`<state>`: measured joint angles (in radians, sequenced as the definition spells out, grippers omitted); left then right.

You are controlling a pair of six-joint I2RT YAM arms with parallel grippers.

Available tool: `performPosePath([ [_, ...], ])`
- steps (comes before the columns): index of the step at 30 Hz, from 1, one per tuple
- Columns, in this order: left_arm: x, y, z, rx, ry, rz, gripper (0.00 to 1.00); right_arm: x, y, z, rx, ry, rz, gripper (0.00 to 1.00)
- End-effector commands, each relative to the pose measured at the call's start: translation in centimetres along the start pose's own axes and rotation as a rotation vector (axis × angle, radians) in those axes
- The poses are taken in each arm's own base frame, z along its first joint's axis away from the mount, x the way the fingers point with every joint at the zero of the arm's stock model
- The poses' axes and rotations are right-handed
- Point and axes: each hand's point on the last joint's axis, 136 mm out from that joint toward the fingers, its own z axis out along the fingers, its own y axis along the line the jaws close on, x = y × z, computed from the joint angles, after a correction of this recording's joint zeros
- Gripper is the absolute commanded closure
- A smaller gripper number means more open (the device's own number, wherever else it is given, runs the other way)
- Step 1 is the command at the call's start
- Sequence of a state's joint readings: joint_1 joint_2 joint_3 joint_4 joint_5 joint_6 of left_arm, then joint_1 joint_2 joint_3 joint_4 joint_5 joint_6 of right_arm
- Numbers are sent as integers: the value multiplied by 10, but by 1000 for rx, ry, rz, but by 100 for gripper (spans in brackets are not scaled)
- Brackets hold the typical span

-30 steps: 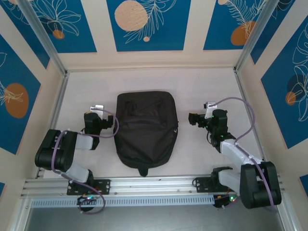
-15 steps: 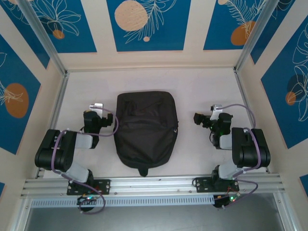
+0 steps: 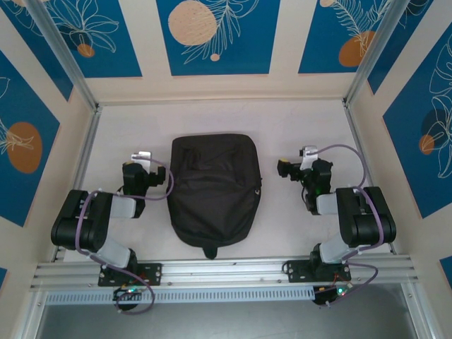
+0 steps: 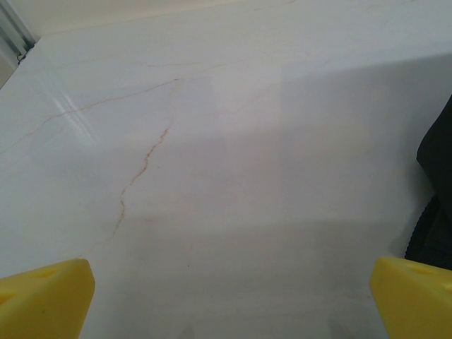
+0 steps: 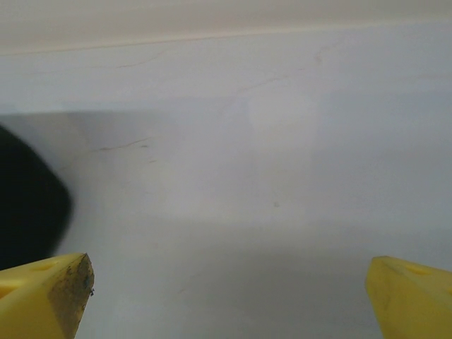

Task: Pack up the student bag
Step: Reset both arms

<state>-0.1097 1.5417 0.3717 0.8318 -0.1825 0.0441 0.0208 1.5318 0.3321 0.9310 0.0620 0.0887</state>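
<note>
Limply at mid table (image 3: 296,127), the soft student bag (image 3: 214,187) lies between the spread-jawed left gripper (image 4: 226,300) and right gripper (image 5: 229,300); its near-edge loop (image 3: 210,252) likely offers the best hold.

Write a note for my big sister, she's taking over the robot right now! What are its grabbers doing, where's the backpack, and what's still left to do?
Left end effector: open, empty, over the bare table just left of the student bag.
Right end effector: open, empty, over the table on the bag's right, not touching it.
Student bag: lies flat between the arms, with nothing gripping it. From above its zips look shut, but I can't be sure.
Done: no packing step shows yet.
Left: open the bag, put the things in, zip it up.
</note>
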Motion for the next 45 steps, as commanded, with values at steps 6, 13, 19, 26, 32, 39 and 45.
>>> performPosePath([
  [6, -16, 1, 1, 12, -51, -17, 0, -13, -12, 8, 60, 5, 7, 1],
  [13, -16, 2, 1, 10, -51, -20, 0, -12, -12, 7, 48, 7, 9, 1],
  [19, -16, 2, 1, 10, -51, -19, 0, -13, -12, 7, 43, 5, 12, 1],
  [26, -16, 2, 1, 10, -52, -18, 0, -13, -12, 7, 41, 6, 14, 1],
  [32, -16, 2, 1, 11, -51, -19, 0, -13, -11, 7, 37, 5, 16, 1],
  [39, -16, 2, 1, 11, -52, -18, 0, -13, -12, 7, 39, 6, 16, 1],
  [45, -15, 1, 1, 12, -49, -19, 0, -13, -12, 7, 39, 7, 18, 1],
])
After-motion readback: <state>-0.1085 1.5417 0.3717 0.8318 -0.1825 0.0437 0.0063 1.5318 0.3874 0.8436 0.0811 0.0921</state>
